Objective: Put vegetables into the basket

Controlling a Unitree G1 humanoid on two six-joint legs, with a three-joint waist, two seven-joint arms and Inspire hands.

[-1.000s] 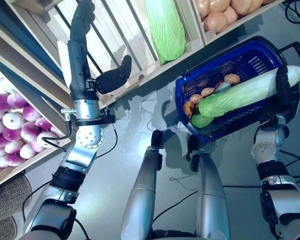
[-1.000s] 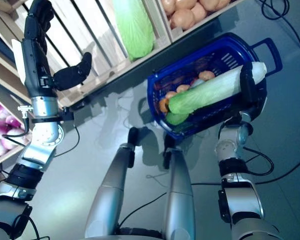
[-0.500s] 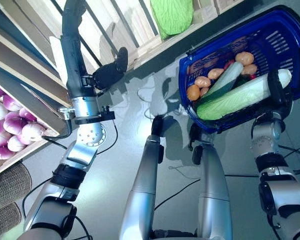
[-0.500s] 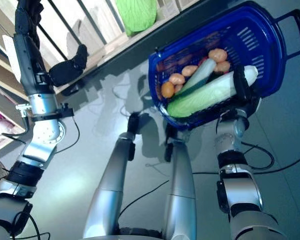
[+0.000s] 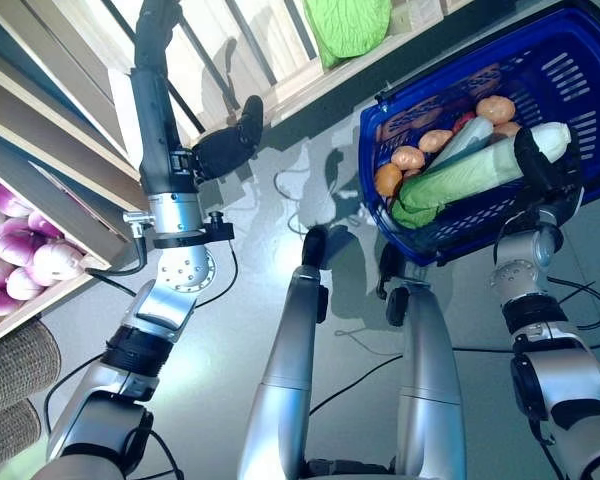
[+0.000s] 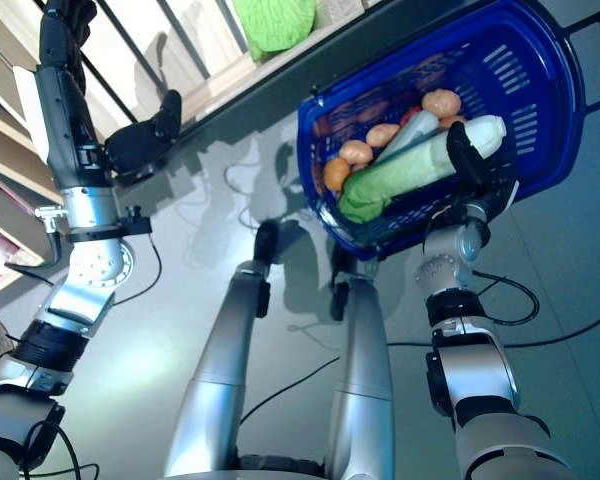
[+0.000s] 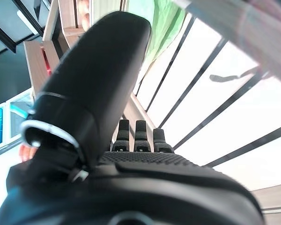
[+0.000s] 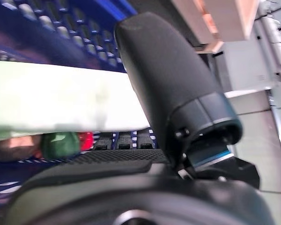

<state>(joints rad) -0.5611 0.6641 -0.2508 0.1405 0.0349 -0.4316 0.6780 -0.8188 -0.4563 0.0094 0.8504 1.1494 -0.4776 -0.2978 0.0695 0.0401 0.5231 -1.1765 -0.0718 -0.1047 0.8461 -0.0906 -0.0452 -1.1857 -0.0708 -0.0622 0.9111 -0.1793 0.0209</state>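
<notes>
A long pale-green cabbage (image 5: 467, 178) lies slanted inside the blue basket (image 5: 583, 72), on top of brown round vegetables (image 5: 408, 157) and a pale green stalk (image 5: 464, 140). My right hand (image 5: 543, 172) is opening at the cabbage's white end; its thumb (image 8: 168, 84) curls over the cabbage (image 8: 61, 103). My left hand (image 5: 156, 95) is raised at the wooden shelf slats (image 5: 195, 45), open, its thumb (image 7: 93, 84) standing out and nothing in it. A second green cabbage (image 5: 348, 24) lies on the shelf above the basket.
Purple onions (image 5: 15, 265) fill a lower shelf bin at the far left. Woven baskets (image 5: 15, 370) stand on the floor at the lower left. The wooden shelf edge (image 5: 310, 85) runs just behind the basket.
The view has shifted. My right hand has brought the cabbage from across the basket's rim down into the basket. The left hand stays raised at the shelf.
</notes>
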